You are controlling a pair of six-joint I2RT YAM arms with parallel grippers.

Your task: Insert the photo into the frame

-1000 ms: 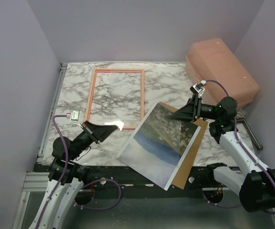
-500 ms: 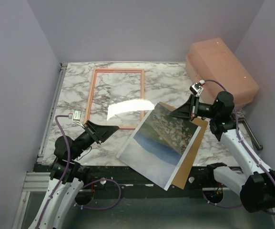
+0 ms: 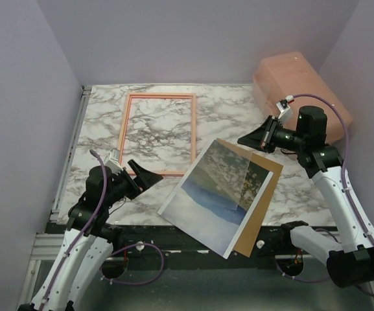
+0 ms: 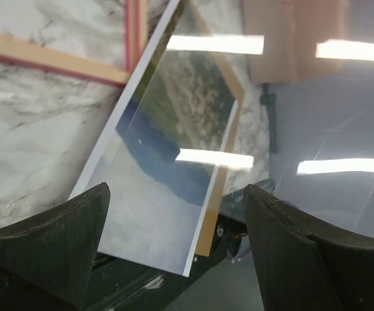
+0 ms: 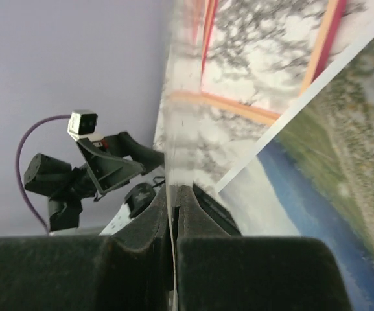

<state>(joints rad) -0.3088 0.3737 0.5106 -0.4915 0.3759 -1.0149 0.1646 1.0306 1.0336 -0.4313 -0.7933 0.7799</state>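
Frame (image 3: 123,136): lies flat on the marble table (image 3: 225,113), tan side showing with a pink inner edge; nothing lies inside it but bare marble.
Photo (image 3: 216,194): outside the frame, just off its near right corner, landscape side up and turned at a slant. Whether its edge touches that corner cannot be told. Its corner farthest from the frame sticks out past the table's near edge.
Board (image 3: 269,173): brown, under the photo, showing as a strip along the photo's sides away from the frame.
Left gripper (image 3: 148,173): just beside the frame's near rail, jaws spread wide and holding nothing. The left wrist view looks between its fingers (image 4: 57,240) across the photo.
Right gripper (image 3: 244,140): to the right of the frame, raised above the photo's far corner, fingers pressed together on the thin edge of a clear sheet (image 4: 216,157). The sheet shows mainly as glare bars in the left wrist view and as a pale line between the fingers in the right wrist view.
Box (image 3: 300,87): pinkish, well to the right of the frame, in the table's far right corner.
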